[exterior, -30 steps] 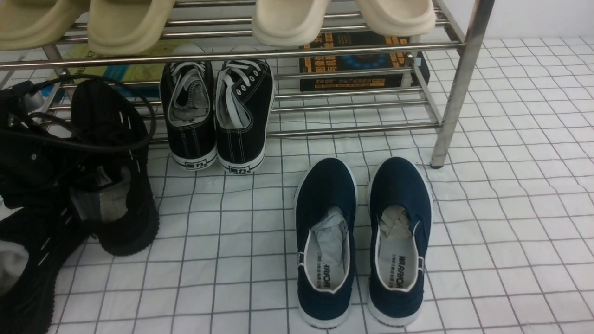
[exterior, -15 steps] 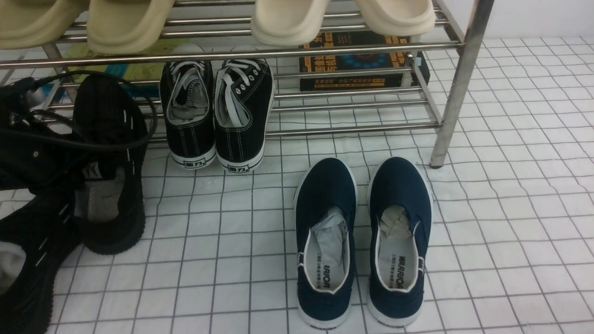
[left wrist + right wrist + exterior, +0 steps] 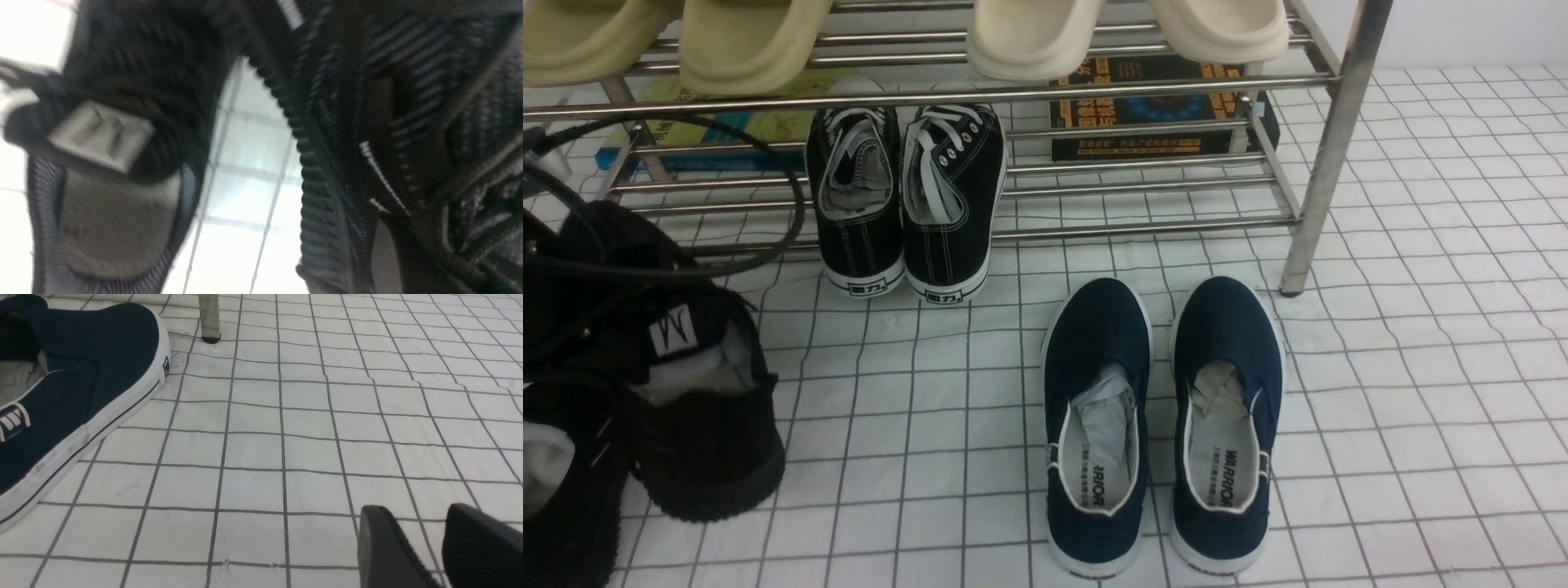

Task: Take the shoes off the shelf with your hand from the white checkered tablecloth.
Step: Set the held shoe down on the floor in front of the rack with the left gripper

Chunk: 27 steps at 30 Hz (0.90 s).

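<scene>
The left claw (image 3: 580, 318) is closed, apparently on the upper of the nearer black knit sneaker (image 3: 698, 441); its fingertips are lost against the dark fabric, so I cannot tell exactly which part is pinched. The shoe's heel slopes down beneath the claw, which suggests a hold forward of the opening, leaving the heel to swing. Its partner (image 3: 568, 506) sits just beside, on the outer side of the claw. Both lie on the robot's side of the steel rack (image 3: 1315, 188), so this pair looks to be off the rails, and the likely step is settling the gripped one next to its mate. A pale insole shows in the opening. A black cable (image 3: 796, 212) loops out beyond the claw, near enough to the canvas lace-ups (image 3: 947, 237) that a wide swing could brush them. Those shoes point into the rack, heels toward the robot, presumably for easy reach. Well to the claw's right, the navy slip-ons (image 3: 1098, 490) stand side by side on the checkered tablecloth (image 3: 1413, 457), toes toward the rack. The right claw (image 3: 421, 522) waits over bare cloth, its fingers slightly apart with nothing between them.
</scene>
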Motion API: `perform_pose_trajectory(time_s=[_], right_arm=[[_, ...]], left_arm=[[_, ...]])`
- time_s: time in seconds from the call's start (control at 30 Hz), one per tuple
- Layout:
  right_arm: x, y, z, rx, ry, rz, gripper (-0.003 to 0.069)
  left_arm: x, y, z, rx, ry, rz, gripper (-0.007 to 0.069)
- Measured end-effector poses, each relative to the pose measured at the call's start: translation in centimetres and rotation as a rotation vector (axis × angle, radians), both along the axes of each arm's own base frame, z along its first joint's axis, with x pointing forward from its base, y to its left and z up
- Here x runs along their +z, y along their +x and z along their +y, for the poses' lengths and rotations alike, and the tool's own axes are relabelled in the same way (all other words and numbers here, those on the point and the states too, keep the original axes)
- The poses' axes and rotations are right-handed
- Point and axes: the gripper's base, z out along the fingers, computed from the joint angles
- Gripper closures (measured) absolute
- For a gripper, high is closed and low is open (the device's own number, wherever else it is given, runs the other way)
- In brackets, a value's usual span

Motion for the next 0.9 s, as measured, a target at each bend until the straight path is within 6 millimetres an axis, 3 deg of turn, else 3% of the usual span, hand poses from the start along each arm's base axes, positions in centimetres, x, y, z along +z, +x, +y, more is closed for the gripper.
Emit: perform_pose_trajectory(time_s=[0.4,0.6,0.9], right_arm=[[0.0,0.0,0.0,0.0,0.0,0.0,0.042],[0.0,0.0,0.0,0.0,0.0,0.0,0.042],[0.0,0.0,0.0,0.0,0.0,0.0,0.042]], left_arm=[[-2.3,-1.3,-1.0,-0.252,-0.037,0.064,0.0595],[-4.7,-2.0,-0.2,-0.319,0.08,0.08,0.0594],[-5.5,-1.2,0.7,-0.369,0.198,0.05,0.0592]])
